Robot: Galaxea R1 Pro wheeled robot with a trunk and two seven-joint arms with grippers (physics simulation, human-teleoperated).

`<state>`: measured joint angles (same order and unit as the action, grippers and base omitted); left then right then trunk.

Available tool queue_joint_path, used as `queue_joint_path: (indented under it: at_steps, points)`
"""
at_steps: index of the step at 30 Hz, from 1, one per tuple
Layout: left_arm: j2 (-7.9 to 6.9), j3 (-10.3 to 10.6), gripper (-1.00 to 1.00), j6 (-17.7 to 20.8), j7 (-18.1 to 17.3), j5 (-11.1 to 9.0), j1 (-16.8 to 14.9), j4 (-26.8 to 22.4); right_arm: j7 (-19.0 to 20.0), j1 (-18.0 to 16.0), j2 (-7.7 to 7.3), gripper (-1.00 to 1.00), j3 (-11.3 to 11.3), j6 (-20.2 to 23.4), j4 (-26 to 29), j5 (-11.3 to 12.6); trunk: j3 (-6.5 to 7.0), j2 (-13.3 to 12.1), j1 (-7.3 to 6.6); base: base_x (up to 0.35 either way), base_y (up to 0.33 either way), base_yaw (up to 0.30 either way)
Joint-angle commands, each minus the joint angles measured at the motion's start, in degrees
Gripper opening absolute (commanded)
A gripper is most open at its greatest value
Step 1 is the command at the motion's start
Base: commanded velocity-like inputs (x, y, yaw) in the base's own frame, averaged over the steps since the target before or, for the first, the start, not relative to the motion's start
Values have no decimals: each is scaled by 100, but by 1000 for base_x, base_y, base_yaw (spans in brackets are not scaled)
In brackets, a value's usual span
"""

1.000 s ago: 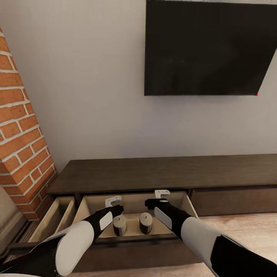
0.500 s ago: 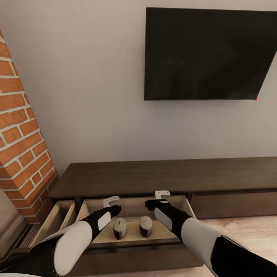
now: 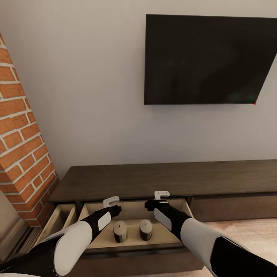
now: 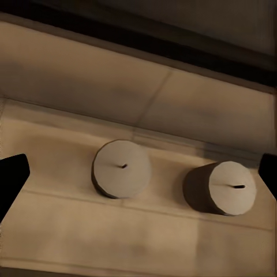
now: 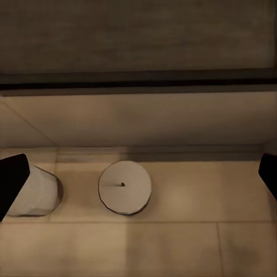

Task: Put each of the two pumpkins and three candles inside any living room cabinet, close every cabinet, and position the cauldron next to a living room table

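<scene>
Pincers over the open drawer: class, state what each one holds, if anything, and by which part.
Nothing is held. The left pincer and right pincer are both open above the drawer, apart from the two candles standing inside.

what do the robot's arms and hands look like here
Both arms have glossy white rounded forearm shells and black jointed sections, with a small white panel on each black wrist. The left hand and right hand end in pale grey-white bracket-like fingers. In the wrist views the finger tips look black. No cables or markings are visible.
</scene>
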<state>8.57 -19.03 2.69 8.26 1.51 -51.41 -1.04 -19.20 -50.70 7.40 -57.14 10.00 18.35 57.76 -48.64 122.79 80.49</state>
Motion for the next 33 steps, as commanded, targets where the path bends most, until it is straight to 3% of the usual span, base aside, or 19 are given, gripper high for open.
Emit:
queue_joint_path:
  at_steps: [1, 25, 27, 29, 33]
  points:
    - [1, -22, 100, 29, 20, 16, -1, -11, -40, -4, -3, 100, -40, 17, 11, 29, 13, -39, -23, 0, 0, 0]
    - [21, -22, 100, 37, 26, 16, 182, -10, -36, -2, 19, 100, -31, 129, 12, 109, 444, -1002, -551, 0, 0, 0]
    - [21, -22, 100, 43, 26, 16, 183, -10, -38, -2, 17, 100, -27, 457, 11, 326, 480, -1082, -595, 0, 0, 0]
    - [22, -22, 100, 45, 26, 16, 184, -10, -39, -2, 17, 100, -22, 900, 16, 744, 516, -1162, -638, 0, 0, 0]
    - [22, -22, 100, 53, 27, 16, 184, -10, -45, -2, 6, 100, -12, 1280, 24, 1454, 587, -1323, -726, 0, 0, 0]
